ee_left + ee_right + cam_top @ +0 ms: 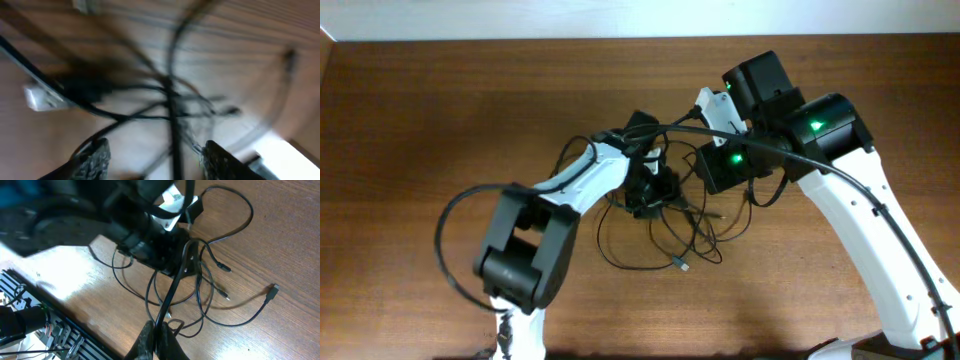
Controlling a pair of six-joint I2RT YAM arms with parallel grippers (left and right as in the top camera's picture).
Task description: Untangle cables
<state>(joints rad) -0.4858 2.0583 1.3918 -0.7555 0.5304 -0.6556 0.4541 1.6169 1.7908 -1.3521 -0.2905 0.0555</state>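
**Cables bunched mid-table, right gripper pinching one strand, left gripper open over the knot**

- cables point(198, 292): thin black cords in one loose tangle on the wooden table point(440, 110), roughly centre, between the two arms
- in the overhead view the loops spread out from the knot toward the near edge, and one small plug point(682, 266) lies at the bottom of the widest loop
- the right wrist view shows several loops crossing each other; a couple of short plug ends stick out to the right, and one longer lead ends in a plug point(272, 292) lying well apart from the knot
- right gripper point(156, 339): fingers fully together, with one strand of the cables clamped between them; that strand runs up from the fingertips in a slack curve, bending over at the top
- left gripper point(157, 162): fingers apart, about half open, down over the knot; one strand runs straight up between the fingers point(95, 160), and I can't see it touching either one, so nothing is gripped
- the left wrist view is badly blurred; only dark strands crossing over the wood are readable, so I can't tell which strand is which there
- both arms meet over the same tangle, the left from the near left and the right from the near right
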